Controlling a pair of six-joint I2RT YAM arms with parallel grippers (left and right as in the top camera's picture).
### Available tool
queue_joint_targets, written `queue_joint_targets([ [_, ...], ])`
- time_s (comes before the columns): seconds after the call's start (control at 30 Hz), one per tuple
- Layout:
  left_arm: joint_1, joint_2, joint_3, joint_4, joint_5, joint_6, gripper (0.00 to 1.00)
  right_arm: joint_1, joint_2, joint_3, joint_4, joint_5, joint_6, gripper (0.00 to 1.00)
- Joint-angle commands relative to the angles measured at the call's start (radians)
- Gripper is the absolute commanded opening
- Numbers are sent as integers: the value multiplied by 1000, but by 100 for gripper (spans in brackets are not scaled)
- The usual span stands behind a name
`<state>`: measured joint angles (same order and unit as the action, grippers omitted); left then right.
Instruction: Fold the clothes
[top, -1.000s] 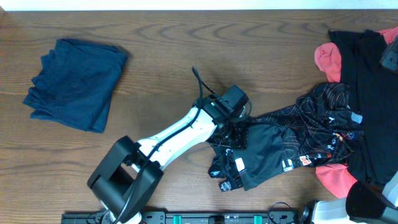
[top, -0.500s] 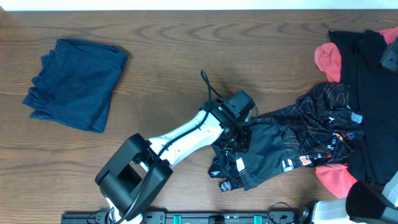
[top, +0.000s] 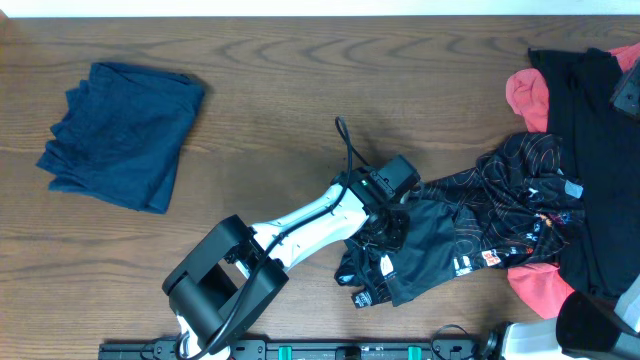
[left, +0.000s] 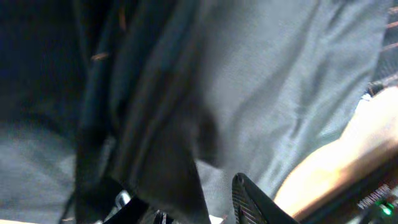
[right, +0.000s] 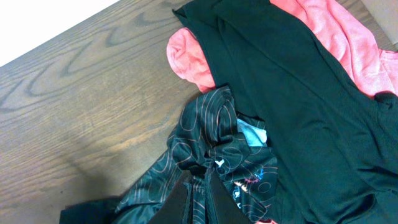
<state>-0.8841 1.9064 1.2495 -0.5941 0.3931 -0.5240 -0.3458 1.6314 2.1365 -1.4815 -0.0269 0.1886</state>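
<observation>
Jaws of left gripper (top: 386, 224) closing on black jersey (top: 440, 238) edge (cloth fills its wrist view); right gripper (right: 198, 190) closed, above that jersey.

The left arm (top: 300, 215) stretches diagonally from its base at the near left toward the middle, wrist tipped downward, the left tool (top: 385, 224) with its jaws hidden from view, while the right tool (right: 199, 202) hangs closed.
</observation>
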Motion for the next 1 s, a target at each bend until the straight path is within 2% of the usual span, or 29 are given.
queue_joint_targets([
  [0.0, 1, 9, -9, -1, -51, 2, 36, -5, -15, 9, -4, 4, -14, 7],
  [0.23, 1, 19, -9, 10, -59, 1, 35, -5, -15, 9, -3, 5, -14, 7],
  [0.33, 1, 29, -9, 10, -59, 2, 10, -5, -15, 9, -4, 5, -14, 7],
  [0.37, 1, 30, -9, 10, -58, 2, 6, -5, -15, 9, -4, 4, -14, 7],
  [0.6, 36, -61, -3, -65, -71, 50, 6, -5, -15, 9, -5, 8, -15, 7],
  [0.77, 171, -247, -2, -206, -100, 105, 6, -5, -14, 8, -49, 16, -15, 4],
  [0.97, 323, -405, -2, -351, -95, 109, 6, -5, -10, -45, -84, 16, -14, 4],
])
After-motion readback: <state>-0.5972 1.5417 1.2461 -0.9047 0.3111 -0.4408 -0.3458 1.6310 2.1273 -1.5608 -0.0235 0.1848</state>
